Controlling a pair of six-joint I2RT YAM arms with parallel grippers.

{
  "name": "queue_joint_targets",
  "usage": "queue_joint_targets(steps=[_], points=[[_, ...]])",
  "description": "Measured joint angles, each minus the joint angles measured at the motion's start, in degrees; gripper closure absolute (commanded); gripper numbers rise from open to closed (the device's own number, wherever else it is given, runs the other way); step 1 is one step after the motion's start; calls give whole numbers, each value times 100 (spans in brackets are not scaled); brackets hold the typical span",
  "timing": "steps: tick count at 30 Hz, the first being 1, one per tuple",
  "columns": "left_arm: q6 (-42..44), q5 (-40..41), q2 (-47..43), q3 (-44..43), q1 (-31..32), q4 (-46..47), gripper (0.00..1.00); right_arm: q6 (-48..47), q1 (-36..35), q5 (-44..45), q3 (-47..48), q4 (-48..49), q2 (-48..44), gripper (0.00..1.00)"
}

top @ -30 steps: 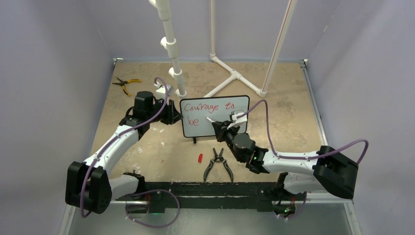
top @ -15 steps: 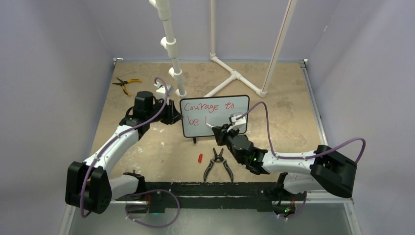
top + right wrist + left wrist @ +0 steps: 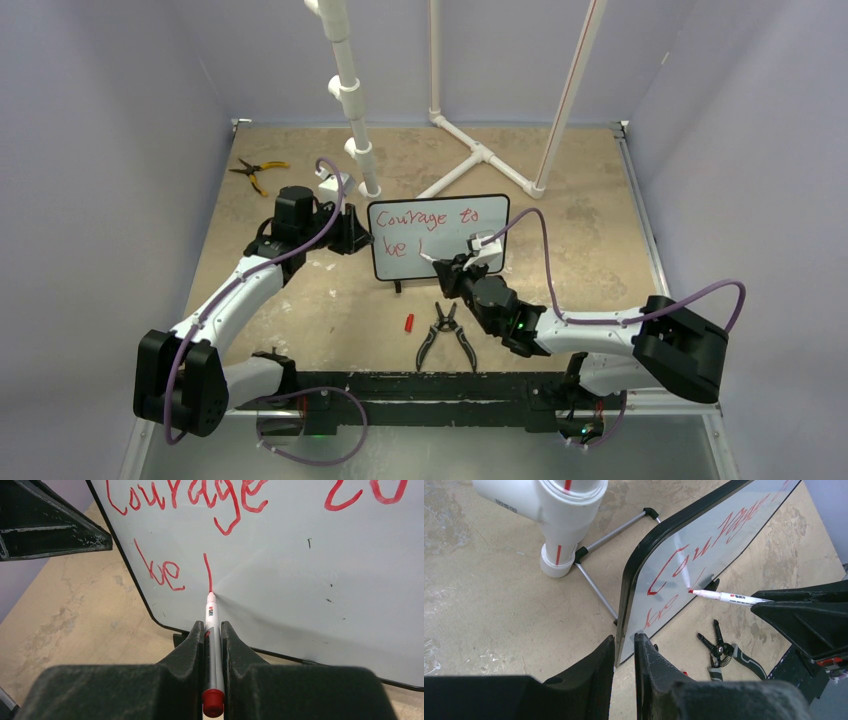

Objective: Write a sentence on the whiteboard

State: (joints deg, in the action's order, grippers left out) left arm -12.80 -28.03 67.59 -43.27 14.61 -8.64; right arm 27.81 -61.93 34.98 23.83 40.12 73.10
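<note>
**Desk:** Where's the board?

**Me:** In my top view it stands upright at the centre of the table point(image 3: 590, 250). The whiteboard point(image 3: 450, 236) faces the arm bases. The sentence point(image 3: 410, 217) reads "Courage to" on the top line, with "be" and one lone upright stroke beneath.

**Desk:** Who's holding what?

**Me:** My left gripper point(image 3: 624, 652) is pinched onto the board's frame at its 9 o'clock edge, steadying it. My right gripper point(image 3: 212, 630), low at the board's 5 o'clock, is clamped around the marker point(image 3: 212, 650). The marker's tip touches the surface at the foot of that stroke.

**Desk:** Which step, then?

**Me:** I'd call it the start of "bold", since only the b's stem is there. Next I'd need to curve the bowl off toward 3 o'clock with light, even pressure. After that come three more letters, with the left holding firm so the board doesn't tip.
</note>
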Motion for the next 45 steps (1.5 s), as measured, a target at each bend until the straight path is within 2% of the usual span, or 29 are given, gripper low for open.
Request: queue_joint_targets(steps=[20, 45], points=[[0, 0, 0, 0, 0, 0, 80, 72, -2, 431, -59, -203, -385, 100], [-2, -2, -2, 0, 0, 0, 80, 20, -4, 103, -105, 129, -79, 100]])
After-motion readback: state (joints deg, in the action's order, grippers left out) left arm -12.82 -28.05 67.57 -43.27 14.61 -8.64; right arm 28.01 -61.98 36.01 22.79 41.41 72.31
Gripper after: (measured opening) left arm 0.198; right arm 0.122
